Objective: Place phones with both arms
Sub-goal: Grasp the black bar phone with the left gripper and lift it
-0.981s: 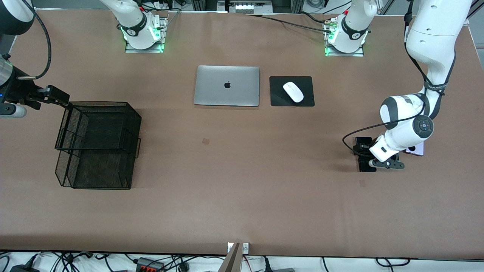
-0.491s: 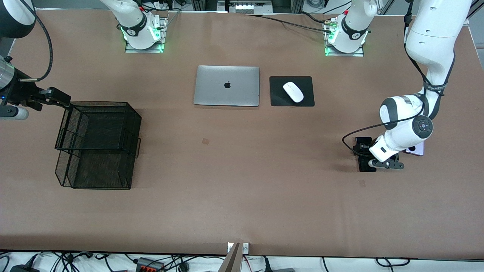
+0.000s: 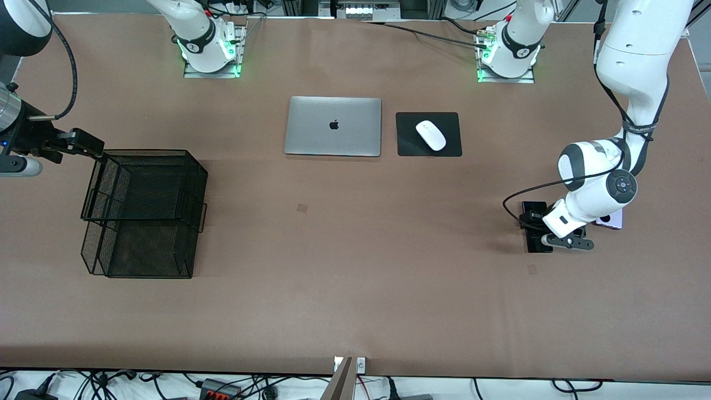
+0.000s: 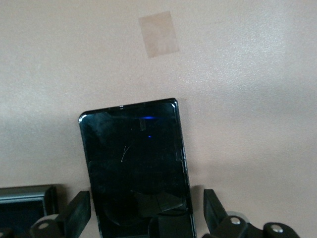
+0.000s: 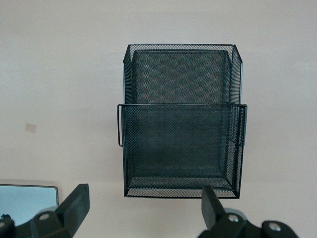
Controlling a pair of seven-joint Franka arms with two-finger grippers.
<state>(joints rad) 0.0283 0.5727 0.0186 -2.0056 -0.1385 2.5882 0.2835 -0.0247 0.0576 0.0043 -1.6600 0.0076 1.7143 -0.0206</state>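
The long black phone lies flat on the table, toward the left arm's end, nearer to the front camera than the mouse pad. The left gripper hangs low over it with its fingers spread apart, one on each long side of the slab; neither finger visibly touches the phone. A second, small black phone lies just beside the long one. The small one is mostly hidden under the left arm.

Handling judgement: the long phone is probably rigid, moderately light, and glossy. The glass face shows reflections and a fine scratch, so it is likely slippery and prone to marking. The slab is thin and sits flush on the table, which leaves little edge height for the fingertips. The recommended hold is across the two long edges, near the middle of the length, so the slab does not tip when lifted. Closing force should be moderate; a glancing contact may push the phone sideways against the small black phone.

The right gripper waits with its fingers apart, empty, high over the black mesh basket, which looks to be the destination. The laptop and the mouse on the mouse pad take no part.
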